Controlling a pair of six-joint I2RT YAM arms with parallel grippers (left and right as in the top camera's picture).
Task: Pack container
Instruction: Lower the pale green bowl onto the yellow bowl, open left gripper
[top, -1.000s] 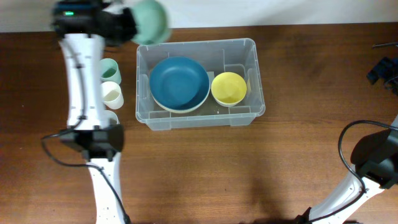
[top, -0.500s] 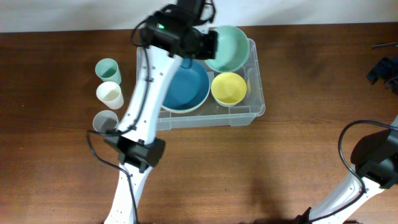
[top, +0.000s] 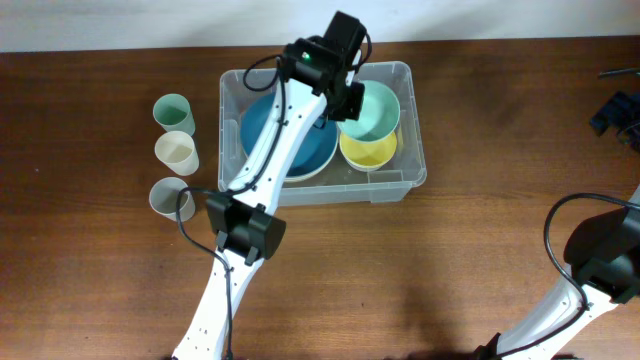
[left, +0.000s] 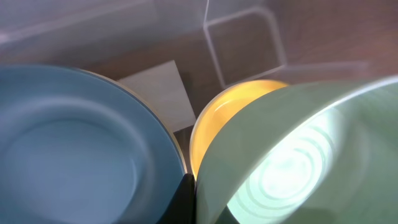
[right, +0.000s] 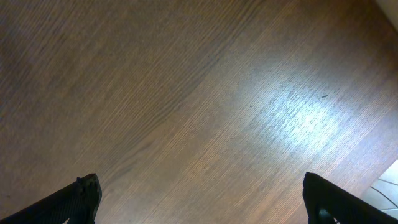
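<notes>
Judging from how things lie, the packing is taken to be partly done. The container (top: 300, 192), at the upper centre of the overhead frame on the desk (top: 480, 260), is already loaded with a blue bowl (top: 315, 145) and a yellow bowl (top: 370, 152). A mint bowl (top: 372, 108) is clenched at its rim by the left fingers (left: 183, 202) over the yellow bowl; contact cannot be told. A green cup (top: 172, 110), cream cup (top: 177, 150) and grey cup (top: 168, 193) are left outside, at the left. The right fingers (right: 84, 196) are spread, empty, above bare desk.
</notes>
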